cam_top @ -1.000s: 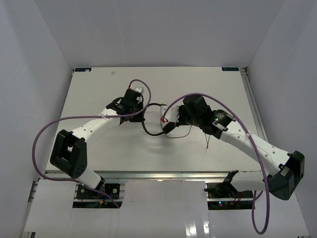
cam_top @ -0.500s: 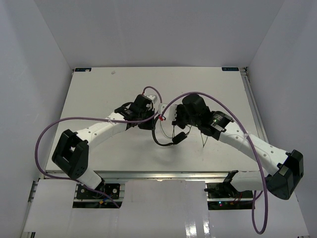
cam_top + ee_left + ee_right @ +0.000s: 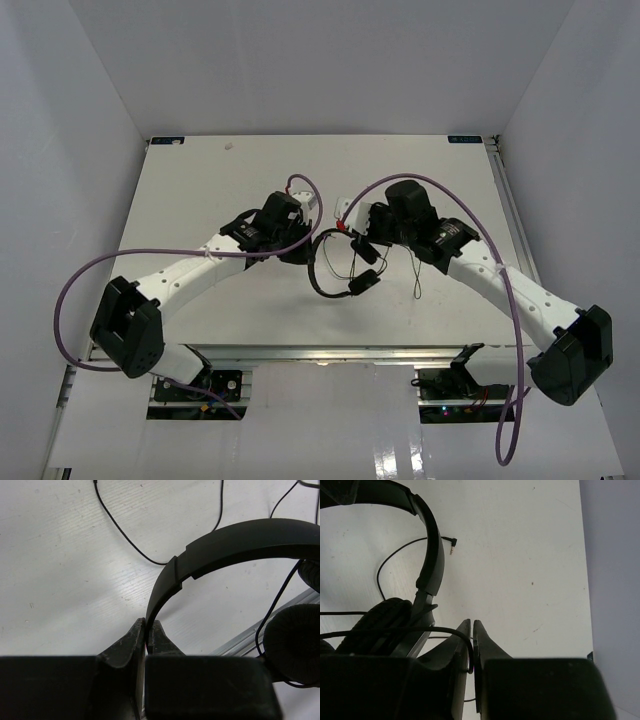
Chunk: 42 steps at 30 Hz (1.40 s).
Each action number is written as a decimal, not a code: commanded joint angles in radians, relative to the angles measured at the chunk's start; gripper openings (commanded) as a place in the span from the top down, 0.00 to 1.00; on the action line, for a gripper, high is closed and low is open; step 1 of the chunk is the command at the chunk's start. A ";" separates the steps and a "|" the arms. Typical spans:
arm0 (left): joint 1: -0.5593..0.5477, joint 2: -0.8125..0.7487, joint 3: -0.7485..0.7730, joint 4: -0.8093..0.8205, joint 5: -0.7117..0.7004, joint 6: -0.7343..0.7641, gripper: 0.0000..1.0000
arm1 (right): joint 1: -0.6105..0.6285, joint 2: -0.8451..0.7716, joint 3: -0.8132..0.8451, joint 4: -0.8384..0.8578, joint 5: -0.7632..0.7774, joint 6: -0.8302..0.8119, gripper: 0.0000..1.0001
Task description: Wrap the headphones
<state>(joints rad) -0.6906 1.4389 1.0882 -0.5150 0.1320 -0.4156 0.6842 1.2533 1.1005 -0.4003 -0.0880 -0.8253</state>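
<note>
Since a second ago, our left gripper [image 3: 146, 632] has swung toward the right gripper [image 3: 472, 625], keeping the headphones [image 3: 365, 281] over the middle of the table [image 3: 200, 180]. The left gripper is pressed together on the headband [image 3: 240, 537] end and the right gripper pinches the cord [image 3: 378, 576]; the headphones hang between them. We judge wrapping barely begun: cord loose, plug [image 3: 452, 543] free on the table.

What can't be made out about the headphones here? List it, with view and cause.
- Top view: the fingertips of the left end effector and right end effector are hidden under their own wrists.
- Top view: the cord is too thin to trace around the headphones.
- Left wrist view: the earcup is cut off by the right edge.
- Right wrist view: the headband runs out past the top-left corner.
</note>
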 commanded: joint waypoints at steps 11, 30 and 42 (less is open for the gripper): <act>-0.010 -0.120 0.087 0.012 0.102 -0.030 1.00 | -0.175 0.056 0.025 0.014 -0.543 0.144 0.83; -0.010 -0.120 0.328 -0.121 0.012 -0.063 1.00 | -0.229 0.144 0.000 0.056 -0.980 0.321 0.76; -0.009 -0.070 0.518 -0.197 -0.006 -0.069 1.00 | -0.229 0.186 -0.056 0.136 -1.083 0.381 0.70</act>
<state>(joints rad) -0.7033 1.3756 1.5045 -0.7527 0.1358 -0.4466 0.4508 1.4214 1.0597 -0.3017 -1.1067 -0.4549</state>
